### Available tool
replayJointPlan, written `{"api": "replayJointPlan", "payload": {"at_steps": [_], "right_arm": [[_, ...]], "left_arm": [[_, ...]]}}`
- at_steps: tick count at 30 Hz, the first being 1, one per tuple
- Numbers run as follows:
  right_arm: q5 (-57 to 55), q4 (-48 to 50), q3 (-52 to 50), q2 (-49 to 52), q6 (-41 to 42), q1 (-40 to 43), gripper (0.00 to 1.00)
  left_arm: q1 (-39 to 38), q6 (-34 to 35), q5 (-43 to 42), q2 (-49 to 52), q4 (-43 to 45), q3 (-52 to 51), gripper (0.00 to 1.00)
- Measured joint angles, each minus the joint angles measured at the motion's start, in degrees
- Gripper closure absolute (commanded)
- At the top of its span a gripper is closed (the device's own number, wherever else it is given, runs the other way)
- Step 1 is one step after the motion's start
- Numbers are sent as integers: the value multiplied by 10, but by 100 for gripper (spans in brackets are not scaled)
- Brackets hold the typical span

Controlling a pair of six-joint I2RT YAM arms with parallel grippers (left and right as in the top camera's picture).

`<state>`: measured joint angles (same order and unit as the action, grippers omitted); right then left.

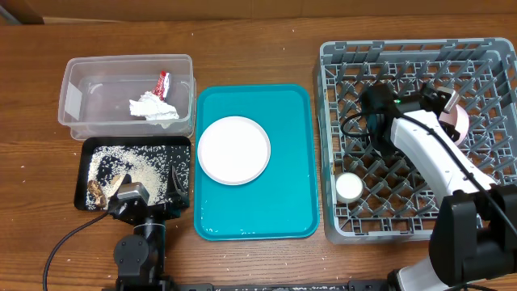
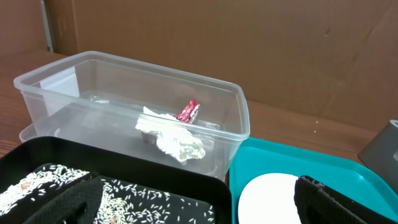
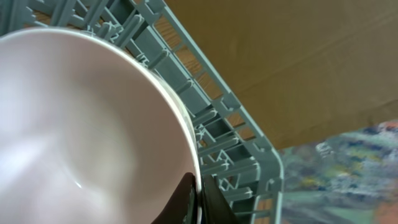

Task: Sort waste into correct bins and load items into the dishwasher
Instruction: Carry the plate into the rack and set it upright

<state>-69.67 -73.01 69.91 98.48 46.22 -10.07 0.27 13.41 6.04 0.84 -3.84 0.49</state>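
Note:
My right gripper [image 1: 451,109] is shut on the rim of the pale bowl [image 1: 462,123] over the far right of the grey dish rack [image 1: 339,65]. In the right wrist view the fingers [image 3: 198,200] pinch the bowl [image 3: 81,130], with the rack [image 3: 211,118] behind it. A small white cup [image 1: 349,187] sits in the rack's front left. The white plate [image 1: 233,149] lies on the teal tray [image 1: 295,202]. My left gripper [image 1: 133,198] is open and empty over the black tray's [image 1: 137,139] front edge. I cannot make out the chopsticks.
The clear tub [image 1: 81,81] holds the crumpled tissue [image 1: 153,107] and red wrapper [image 1: 163,82]. They also show in the left wrist view, the tissue [image 2: 177,140] beside the wrapper [image 2: 188,111]. Rice [image 1: 133,162] and brown scraps [image 1: 101,190] lie in the black tray.

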Motion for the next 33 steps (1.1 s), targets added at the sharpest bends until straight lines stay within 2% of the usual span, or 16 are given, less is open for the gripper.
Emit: {"api": "replayJointPlan", "payload": {"at_steps": [7,24,33], "right_arm": [[-17,-89,37,5,8,-5,96],[-9,-70,38,5,12,52,96],[9,-70,38,5,13,15,96]], "left_arm": [[0,0,0,0,0,0,0],[0,0,0,0,0,0,0],[0,0,0,0,0,0,0]]}}
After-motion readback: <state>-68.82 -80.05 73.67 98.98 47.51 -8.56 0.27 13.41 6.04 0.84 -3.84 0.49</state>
